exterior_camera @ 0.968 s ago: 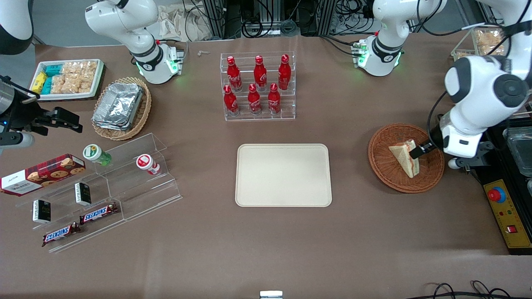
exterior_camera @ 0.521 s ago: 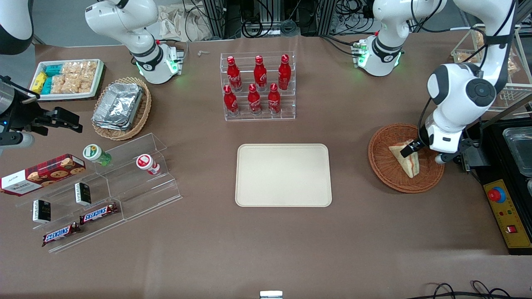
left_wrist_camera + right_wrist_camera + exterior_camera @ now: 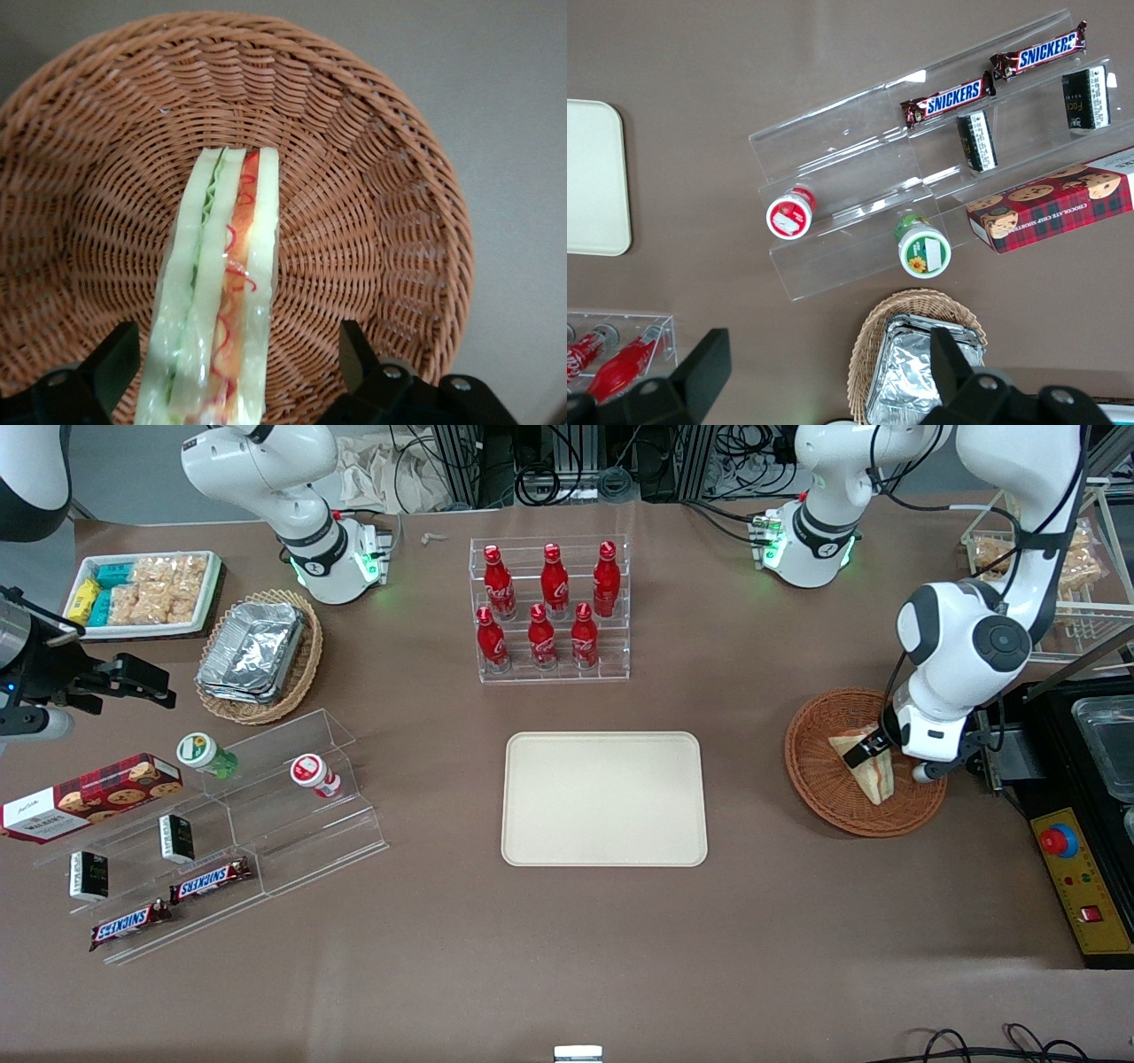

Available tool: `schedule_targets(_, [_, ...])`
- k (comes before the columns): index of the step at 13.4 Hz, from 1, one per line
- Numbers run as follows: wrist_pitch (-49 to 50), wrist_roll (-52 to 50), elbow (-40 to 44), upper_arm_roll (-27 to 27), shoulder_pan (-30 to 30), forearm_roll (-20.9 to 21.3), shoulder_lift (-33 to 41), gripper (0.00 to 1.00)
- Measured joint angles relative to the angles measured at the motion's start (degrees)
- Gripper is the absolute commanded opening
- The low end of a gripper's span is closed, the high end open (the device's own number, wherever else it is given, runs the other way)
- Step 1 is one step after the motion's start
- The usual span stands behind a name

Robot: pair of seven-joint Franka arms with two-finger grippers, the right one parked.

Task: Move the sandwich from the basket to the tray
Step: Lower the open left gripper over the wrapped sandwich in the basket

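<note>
One second brings the gripper (image 3: 237,372) down from well above the basket (image 3: 819,788); open fingers (image 3: 111,363) are still above the sandwich (image 3: 221,292) (nothing grasped), tray (image 3: 604,798) bare.

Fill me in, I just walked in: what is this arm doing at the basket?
The left arm's gripper is coming down above the reddish-brown basket, fingers open above the sandwich, not closed on it. The sandwich stands on edge in the basket. The cream tray has nothing on it.

woven wicker basket (image 3: 372,177), glossy film-wrapped sandwich (image 3: 221,292)
</note>
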State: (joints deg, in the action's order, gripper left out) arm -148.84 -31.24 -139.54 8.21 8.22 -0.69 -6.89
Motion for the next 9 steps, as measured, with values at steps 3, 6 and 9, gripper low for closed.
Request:
schedule_targets(3, [-1.70, 0.00, -0.12, -0.02, 0.23, 0.00, -1.84, 0.50])
schedule_targets(6, [-2.18, 0.00, -0.13, -0.11, 0.44, 0.00, -2.12, 0.00])
schedule_targets(9, [-2.33, 0.00, -0.11, -0.13, 0.45, 0.00, -1.95, 0.00])
